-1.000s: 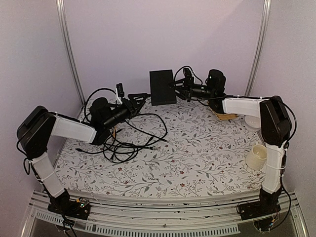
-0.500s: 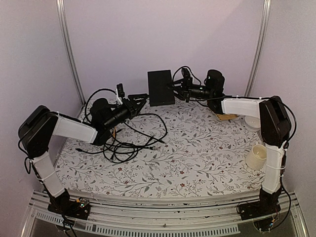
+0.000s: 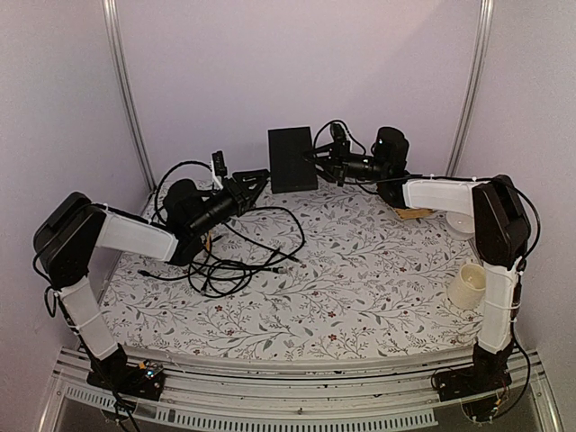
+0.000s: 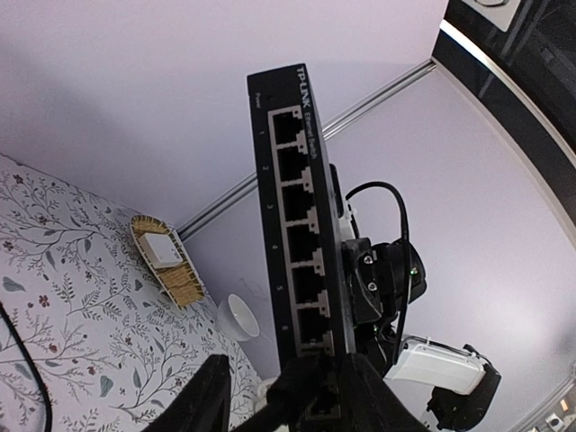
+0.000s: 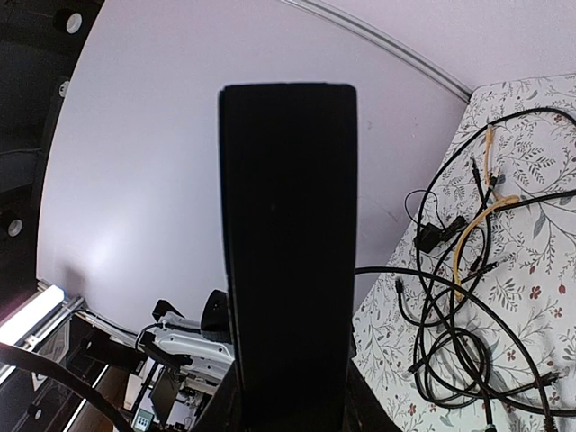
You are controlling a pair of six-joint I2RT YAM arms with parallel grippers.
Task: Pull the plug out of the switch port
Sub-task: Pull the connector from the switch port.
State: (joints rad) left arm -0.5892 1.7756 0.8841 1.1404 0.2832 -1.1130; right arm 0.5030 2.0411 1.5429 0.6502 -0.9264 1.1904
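One switch (image 3: 292,159), upright over the tabletop's (image 3: 360,297) far edge, clamped in the right gripper (image 3: 319,161); the left gripper (image 3: 256,178) has jaws half-wide astride the plug (image 4: 304,391) in the next-to-end port (grip unconfirmable). Risk: latch unpressed, the pull drags the switch from the right clamp.

Left of the switch (image 3: 293,159), tangled cables (image 3: 219,264) cover the tabletop (image 3: 360,297). Right of the switch, a basket (image 3: 412,213), bowl (image 3: 461,222) and cup (image 3: 468,286) line the edge. Tabletop in front of the switch lies open.
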